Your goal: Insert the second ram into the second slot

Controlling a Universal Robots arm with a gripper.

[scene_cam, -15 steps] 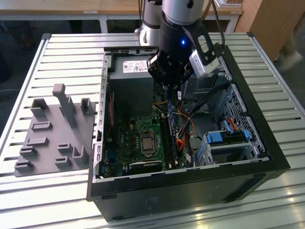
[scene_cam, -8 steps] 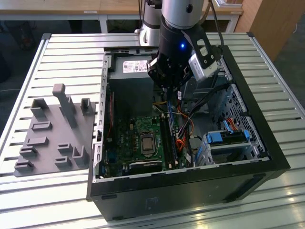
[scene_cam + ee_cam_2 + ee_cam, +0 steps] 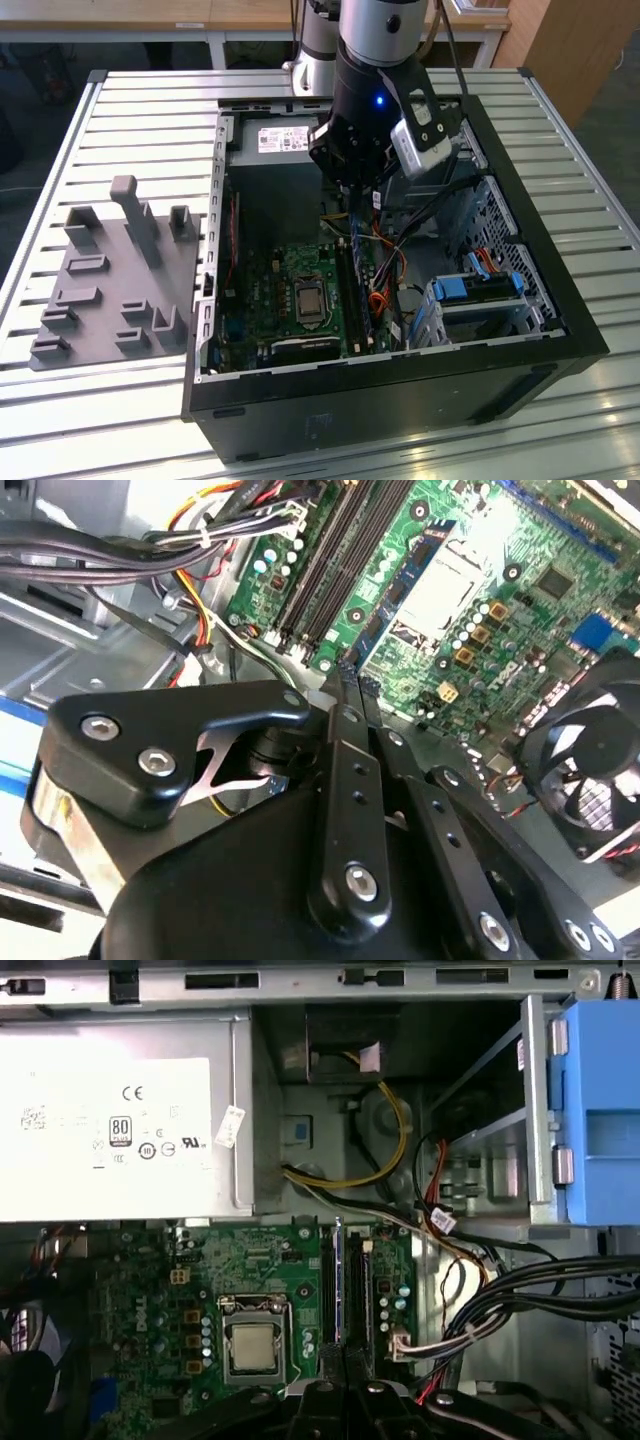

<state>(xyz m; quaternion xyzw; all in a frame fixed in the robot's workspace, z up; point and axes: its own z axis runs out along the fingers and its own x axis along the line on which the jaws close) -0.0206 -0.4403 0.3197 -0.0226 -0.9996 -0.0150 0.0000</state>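
We see the gripper (image 3: 352, 683), fingers pressed together on one end of the ram, mid-frame in the exterior view, the ram (image 3: 362, 282) upright above the board (image 3: 290, 270) just under it, long axis running toward the lower edge.

Green motherboard (image 3: 250, 1252); dark blue second ram (image 3: 338, 1280); bright blue bracket (image 3: 605, 1110)

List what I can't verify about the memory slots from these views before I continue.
- Exterior view: memory slots too small to tell which are filled.
- First wrist view: the gripper covers one end of the slots.
- Second wrist view: the top edge cuts the slots off.
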